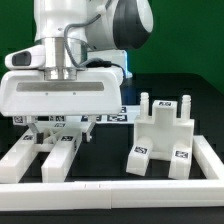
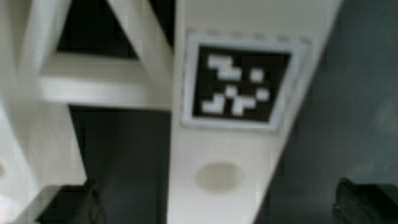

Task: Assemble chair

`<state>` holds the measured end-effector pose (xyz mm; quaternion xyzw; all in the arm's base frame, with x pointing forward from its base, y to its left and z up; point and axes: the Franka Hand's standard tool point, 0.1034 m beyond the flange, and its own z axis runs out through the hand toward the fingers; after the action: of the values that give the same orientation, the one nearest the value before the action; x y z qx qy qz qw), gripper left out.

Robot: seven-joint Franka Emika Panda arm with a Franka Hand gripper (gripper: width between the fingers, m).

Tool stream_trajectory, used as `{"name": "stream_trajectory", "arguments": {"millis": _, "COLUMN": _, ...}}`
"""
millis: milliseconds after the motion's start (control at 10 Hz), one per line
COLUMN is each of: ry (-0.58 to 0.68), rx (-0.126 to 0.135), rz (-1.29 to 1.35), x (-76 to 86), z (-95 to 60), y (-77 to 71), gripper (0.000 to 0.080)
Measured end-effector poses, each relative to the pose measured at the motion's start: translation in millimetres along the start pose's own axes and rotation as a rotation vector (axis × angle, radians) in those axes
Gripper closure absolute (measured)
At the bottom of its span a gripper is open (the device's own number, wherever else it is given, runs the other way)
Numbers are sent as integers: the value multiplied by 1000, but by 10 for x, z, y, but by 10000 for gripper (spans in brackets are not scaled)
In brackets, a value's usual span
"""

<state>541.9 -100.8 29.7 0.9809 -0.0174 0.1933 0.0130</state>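
The chair's tagged bar [image 2: 240,120] lies flat on the counter [image 1: 110,150] at the exterior view's left, well apart from the blocky piece [image 1: 160,135] at the right. Our pincer [image 2: 214,205] hangs released, jaws straddling the bar, holding nothing. Closing off-centre, we judge, could skew or tip it.

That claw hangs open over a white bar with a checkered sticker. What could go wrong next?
The open gripper has a finger on each side of the long white plastic bar with a black-and-white square tag; closing unevenly could twist or drop it.
A white plastic crosspiece reaches the bar's side; a descending finger might catch it.
The chunky white pegged block on the exterior view's right could be knocked during carrying.
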Motion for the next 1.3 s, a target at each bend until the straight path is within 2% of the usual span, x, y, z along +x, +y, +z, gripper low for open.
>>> {"name": "stream_trajectory", "arguments": {"millis": 500, "ry": -14, "rx": 19, "rz": -2, "x": -59, "z": 232, "y": -174, "gripper": 151}}
{"name": "stream_trajectory", "arguments": {"millis": 700, "ry": -14, "rx": 19, "rz": -3, "x": -58, "z": 238, "y": -186, "gripper": 151}}
{"name": "stream_trajectory", "arguments": {"millis": 800, "ry": -14, "rx": 19, "rz": -2, "x": -59, "z": 239, "y": -186, "gripper": 253}}
{"name": "stream_trajectory", "arguments": {"millis": 900, "ry": -14, "rx": 19, "rz": -2, "x": -59, "z": 239, "y": -186, "gripper": 434}}
{"name": "stream_trajectory", "arguments": {"millis": 1000, "ry": -14, "rx": 19, "rz": -2, "x": -58, "z": 239, "y": -186, "gripper": 434}}
{"name": "stream_trajectory", "arguments": {"millis": 1100, "ry": -14, "rx": 19, "rz": -2, "x": -58, "z": 239, "y": -187, "gripper": 518}}
{"name": "stream_trajectory", "arguments": {"millis": 1300, "ry": -14, "rx": 19, "rz": -2, "x": -58, "z": 239, "y": -187, "gripper": 518}}
